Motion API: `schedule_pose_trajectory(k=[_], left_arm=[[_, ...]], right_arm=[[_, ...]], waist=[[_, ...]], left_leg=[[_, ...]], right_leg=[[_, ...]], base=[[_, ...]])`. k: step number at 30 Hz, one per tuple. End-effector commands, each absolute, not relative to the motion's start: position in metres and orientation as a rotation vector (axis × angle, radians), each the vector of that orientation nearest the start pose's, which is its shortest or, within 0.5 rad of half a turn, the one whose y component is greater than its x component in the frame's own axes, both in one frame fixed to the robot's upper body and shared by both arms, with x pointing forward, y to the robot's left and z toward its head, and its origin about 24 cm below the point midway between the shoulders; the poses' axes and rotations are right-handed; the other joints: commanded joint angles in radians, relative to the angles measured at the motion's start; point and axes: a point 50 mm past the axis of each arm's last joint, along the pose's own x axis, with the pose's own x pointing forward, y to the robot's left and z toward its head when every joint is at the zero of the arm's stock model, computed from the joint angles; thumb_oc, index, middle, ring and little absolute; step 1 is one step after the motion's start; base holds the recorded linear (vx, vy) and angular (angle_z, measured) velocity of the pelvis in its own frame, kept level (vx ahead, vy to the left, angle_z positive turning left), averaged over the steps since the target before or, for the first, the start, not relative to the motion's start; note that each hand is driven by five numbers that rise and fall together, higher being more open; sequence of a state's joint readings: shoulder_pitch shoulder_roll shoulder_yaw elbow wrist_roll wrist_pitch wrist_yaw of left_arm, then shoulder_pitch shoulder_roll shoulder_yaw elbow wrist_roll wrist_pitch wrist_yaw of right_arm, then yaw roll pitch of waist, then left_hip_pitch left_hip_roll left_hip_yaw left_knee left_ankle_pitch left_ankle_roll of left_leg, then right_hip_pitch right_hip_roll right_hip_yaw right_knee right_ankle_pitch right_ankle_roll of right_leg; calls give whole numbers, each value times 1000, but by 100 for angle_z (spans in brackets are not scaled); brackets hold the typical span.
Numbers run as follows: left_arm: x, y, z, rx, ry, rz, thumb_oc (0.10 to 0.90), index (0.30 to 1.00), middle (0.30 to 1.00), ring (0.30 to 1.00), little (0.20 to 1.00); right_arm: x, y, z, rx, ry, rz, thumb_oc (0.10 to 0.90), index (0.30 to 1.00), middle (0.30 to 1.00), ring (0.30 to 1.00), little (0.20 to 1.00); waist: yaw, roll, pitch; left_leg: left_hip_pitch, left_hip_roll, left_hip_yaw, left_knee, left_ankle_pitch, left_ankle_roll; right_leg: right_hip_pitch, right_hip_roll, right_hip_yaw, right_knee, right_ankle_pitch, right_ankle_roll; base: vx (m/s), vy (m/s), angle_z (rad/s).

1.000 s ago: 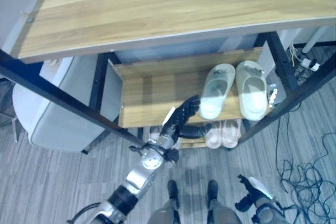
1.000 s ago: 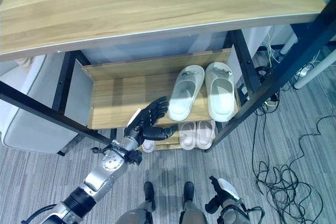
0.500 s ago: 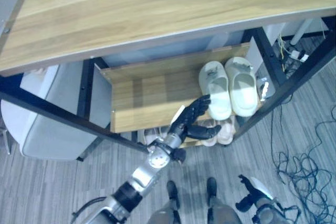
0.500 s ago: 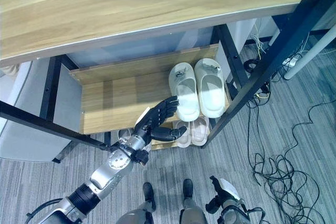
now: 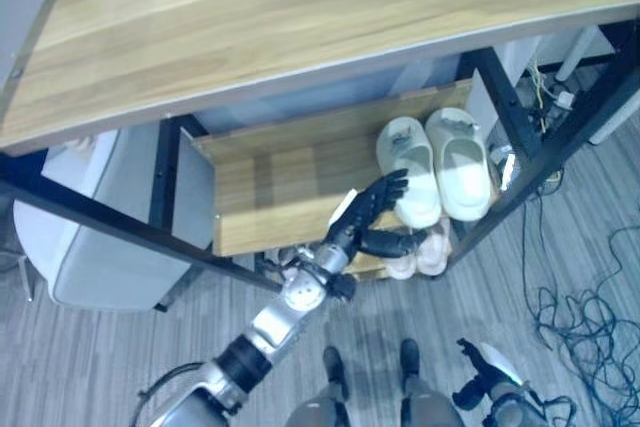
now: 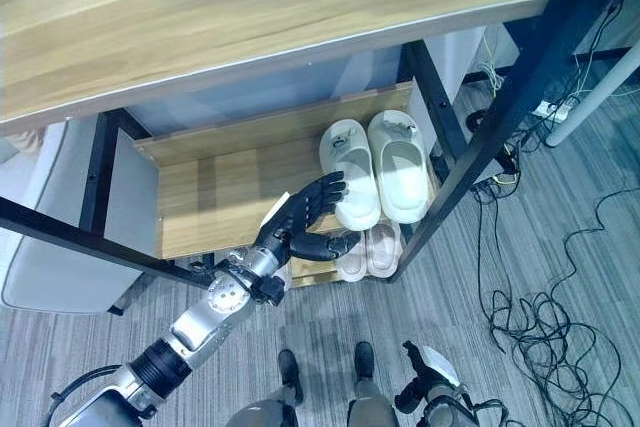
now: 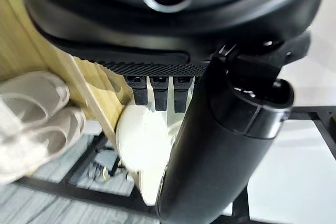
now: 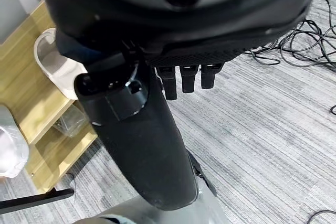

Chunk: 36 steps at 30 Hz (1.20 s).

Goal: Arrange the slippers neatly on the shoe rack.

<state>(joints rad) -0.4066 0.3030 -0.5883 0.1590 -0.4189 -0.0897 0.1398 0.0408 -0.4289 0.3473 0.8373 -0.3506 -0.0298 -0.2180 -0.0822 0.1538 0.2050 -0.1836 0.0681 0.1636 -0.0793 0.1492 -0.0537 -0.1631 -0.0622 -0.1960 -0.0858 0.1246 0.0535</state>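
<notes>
The left robot hand (image 6: pixel 300 219), fingers straight and released, touches the left pale slipper (image 6: pixel 352 174) beside its mate (image 6: pixel 402 166) on the shoe rack (image 6: pixel 210 197). The right robot hand (image 8: pixel 157 129) hangs released above the floor (image 8: pixel 262 129).

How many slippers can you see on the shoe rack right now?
4: two pale green slippers side by side on the middle shelf's right end, two pinkish ones on the shelf below. More may be hidden beneath.

- Grey wood-grain plank floor (image 6: pixel 560 247) filled the lower frame.
- A light wooden counter (image 6: pixel 250 17) on black metal legs (image 6: pixel 510 97) spanned the top.
- A pale grey upholstered seat (image 5: pixel 90 237) stood at the left.
- Black cables (image 6: pixel 540 322) tangled at the lower right.
</notes>
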Motion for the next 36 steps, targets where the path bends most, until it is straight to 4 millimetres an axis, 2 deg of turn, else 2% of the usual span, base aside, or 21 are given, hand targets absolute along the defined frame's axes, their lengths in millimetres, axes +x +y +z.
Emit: schedule_pose_trajectory(k=[1,8,14,15,17,19,20,24,26,28,32,36], left_arm=[[310,71,140,-48,-382,-435,800,900,900,900,900],[295,94,151,-108,-437,-438,800,900,900,900,900],[268,118,139,-156,-403,-454,800,900,900,900,900],[267,118,139,-155,-401,-453,800,900,900,900,900],[254,134,119,-144,-313,-438,800,900,900,900,900],[250,140,111,-123,-282,-432,800,900,900,900,900],[243,147,95,-97,-210,-419,800,900,900,900,900],[225,170,50,43,-9,-391,800,900,900,900,900],[215,181,27,116,94,-377,800,900,900,900,900],[203,194,-5,172,239,-334,800,900,900,900,900],[189,209,-53,319,439,-270,800,900,900,900,900],[179,219,-83,422,580,-195,800,900,900,900,900]], right_arm=[[145,-262,-112,-943,766,120,800,900,900,900,900],[152,-252,-115,-910,770,134,800,900,900,900,900],[150,-246,-122,-879,810,134,800,900,900,900,900],[150,-245,-122,-878,811,136,800,900,900,900,900],[146,-242,-126,-860,837,143,800,900,900,900,900],[146,-242,-127,-860,842,144,800,900,900,900,900],[144,-242,-128,-856,852,149,800,900,900,900,900],[142,-245,-130,-852,874,150,800,900,900,900,900],[141,-247,-130,-848,879,151,800,900,900,900,900],[140,-248,-130,-846,884,157,800,900,900,900,900],[137,-247,-132,-833,897,170,800,900,900,900,900],[134,-246,-135,-820,917,164,800,900,900,900,900]], waist=[[19,-49,-49],[57,-64,-74],[106,-83,-95],[104,-84,-95],[136,-96,-108],[143,-99,-110],[156,-104,-116],[176,-111,-122],[180,-114,-127],[183,-119,-131],[177,-126,-139],[173,-133,-142]], left_leg=[[42,49,-6,-8,-39,-96],[63,52,-28,-8,-41,-101],[88,51,-59,-8,-44,-103],[89,51,-60,-8,-45,-103],[94,48,-79,-8,-44,-102],[94,46,-86,-8,-44,-102],[94,44,-95,-8,-43,-102],[95,40,-115,-8,-43,-99],[97,38,-122,-8,-45,-96],[100,37,-129,-8,-47,-93],[104,32,-138,-8,-53,-89],[104,30,-148,-8,-53,-87]], right_leg=[[-7,-67,-78,-1,-75,79],[39,-63,-111,-1,-87,76],[86,-61,-144,-1,-96,75],[87,-61,-144,-1,-96,75],[109,-61,-170,-1,-97,73],[113,-62,-176,-1,-97,73],[122,-63,-187,-1,-97,72],[137,-64,-205,-1,-99,73],[146,-67,-211,-1,-102,74],[153,-68,-218,-1,-102,75],[164,-72,-227,-1,-103,77],[167,-71,-226,-1,-106,73]], base=[[13,-25,12],[19,-30,14],[21,-17,17],[28,-25,21],[38,-23,30],[20,-1,22],[29,0,24],[24,14,22],[28,31,9],[25,36,20],[24,38,7],[8,22,1]])
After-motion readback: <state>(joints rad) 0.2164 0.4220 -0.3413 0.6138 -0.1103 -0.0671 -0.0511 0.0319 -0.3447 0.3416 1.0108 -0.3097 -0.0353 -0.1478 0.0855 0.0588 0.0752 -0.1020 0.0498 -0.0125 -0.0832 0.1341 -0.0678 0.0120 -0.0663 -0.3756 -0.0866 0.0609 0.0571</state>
